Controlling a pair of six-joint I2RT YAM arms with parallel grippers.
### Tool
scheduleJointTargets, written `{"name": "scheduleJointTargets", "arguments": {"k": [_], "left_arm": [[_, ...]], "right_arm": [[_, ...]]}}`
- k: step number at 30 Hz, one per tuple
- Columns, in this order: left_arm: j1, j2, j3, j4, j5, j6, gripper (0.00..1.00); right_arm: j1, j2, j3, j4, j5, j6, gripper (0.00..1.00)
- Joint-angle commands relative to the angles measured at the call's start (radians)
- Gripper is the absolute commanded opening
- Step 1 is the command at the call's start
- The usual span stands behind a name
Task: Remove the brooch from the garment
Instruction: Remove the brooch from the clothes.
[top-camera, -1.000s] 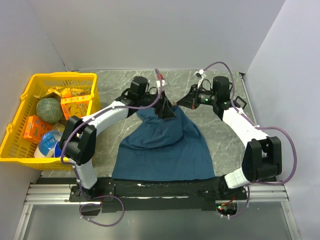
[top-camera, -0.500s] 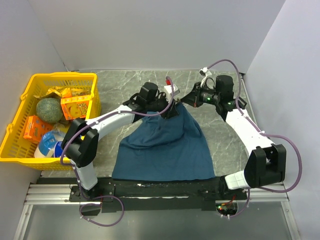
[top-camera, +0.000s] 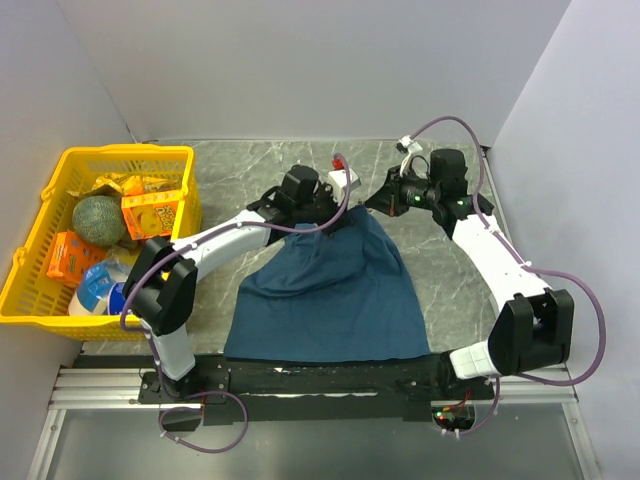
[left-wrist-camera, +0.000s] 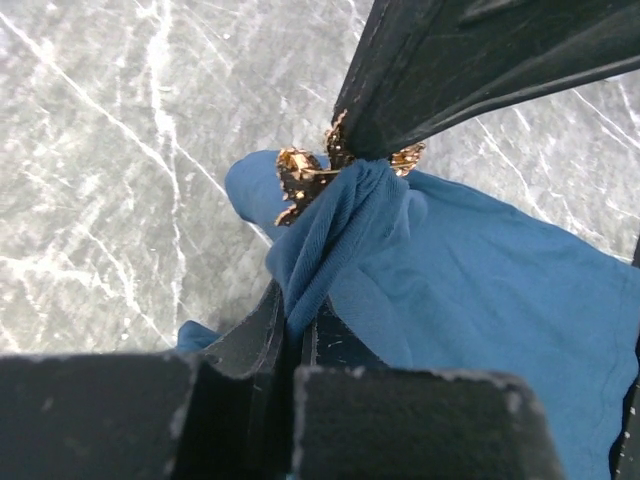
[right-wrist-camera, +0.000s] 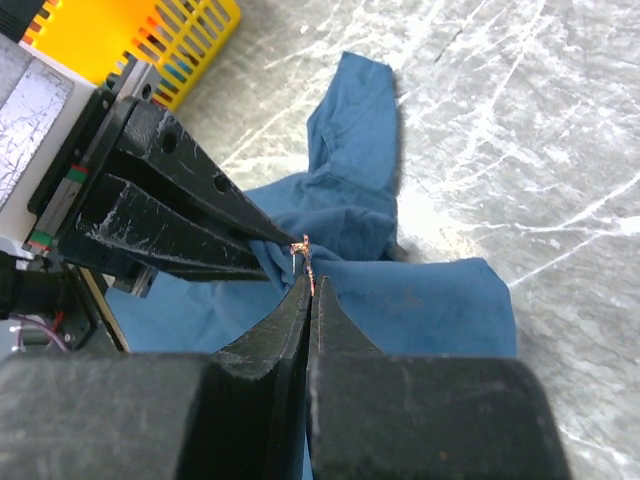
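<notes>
Your left gripper (left-wrist-camera: 295, 318), open a second ago, now pinches the garment (left-wrist-camera: 500, 290). Right gripper (right-wrist-camera: 308, 285) — still clamped on the brooch (left-wrist-camera: 300, 178).

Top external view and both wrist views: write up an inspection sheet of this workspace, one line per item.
Surface: grey marbled table, no spills seen.
Job's things: teal garment lies spread out, its far edge bunched up; gold brooch sits in that bunch.
Clutter: yellow basket of groceries at the left.
Grippers: left gripper shut on a fold of the garment; right gripper shut on the brooch.
Cables: purple cables loop loosely along both arms.
Surroundings: white walls on three sides.
</notes>
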Motion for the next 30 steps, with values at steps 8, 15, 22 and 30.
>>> {"name": "scheduleJointTargets", "arguments": {"k": [8,15,22,30], "left_arm": [[0.003,-0.074,0.043,-0.024,-0.168,0.052,0.01],[0.003,-0.056,0.054,-0.024,-0.234,0.06,0.01],[0.003,-0.051,0.048,-0.029,-0.239,0.08,0.46],[0.003,-0.066,0.039,-0.024,-0.202,0.082,0.52]], "right_arm": [[0.007,0.054,0.191,-0.274,-0.008,-0.204,0.0],[0.007,0.07,0.218,-0.375,-0.063,-0.252,0.0],[0.007,0.101,0.263,-0.461,-0.178,-0.258,0.0],[0.007,0.095,0.258,-0.465,-0.185,-0.272,0.0]]}}
